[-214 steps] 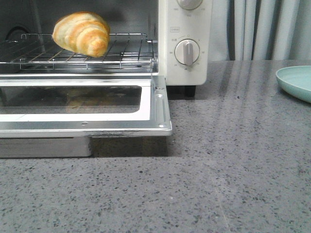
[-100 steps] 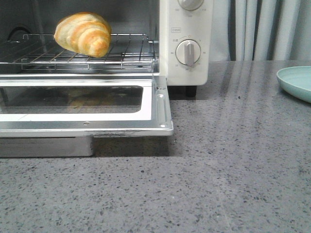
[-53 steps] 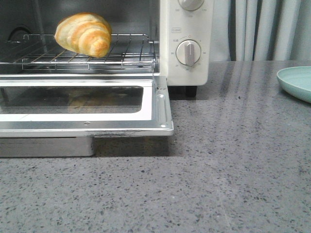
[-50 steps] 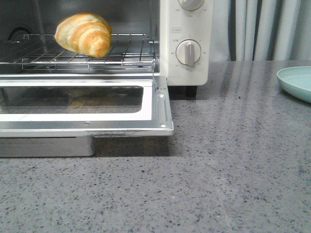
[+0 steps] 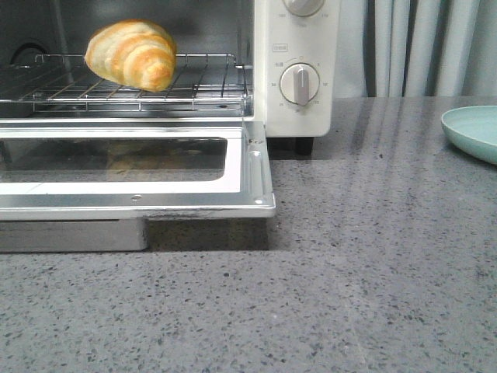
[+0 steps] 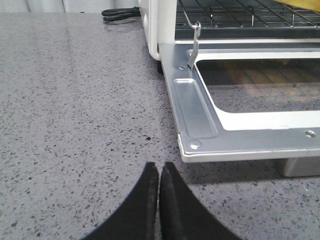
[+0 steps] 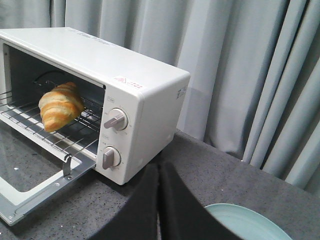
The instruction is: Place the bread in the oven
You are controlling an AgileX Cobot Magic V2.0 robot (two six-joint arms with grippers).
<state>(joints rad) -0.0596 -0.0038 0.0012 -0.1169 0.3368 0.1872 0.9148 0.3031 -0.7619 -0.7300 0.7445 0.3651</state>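
Observation:
The bread, a golden-brown croissant, lies on the wire rack inside the cream-white oven; it also shows in the right wrist view. The oven door hangs open and flat. My left gripper is shut and empty, low over the counter just short of the door's left front corner. My right gripper is shut and empty, off to the oven's right side. Neither gripper shows in the front view.
A pale green plate sits at the counter's right edge, and shows beside my right gripper. A metal tray sits under the open door. Grey curtains hang behind. A black cord lies left of the oven.
Nothing has visibly changed beyond a slight wobble of the view; the croissant stays on the rack and the door stays open.

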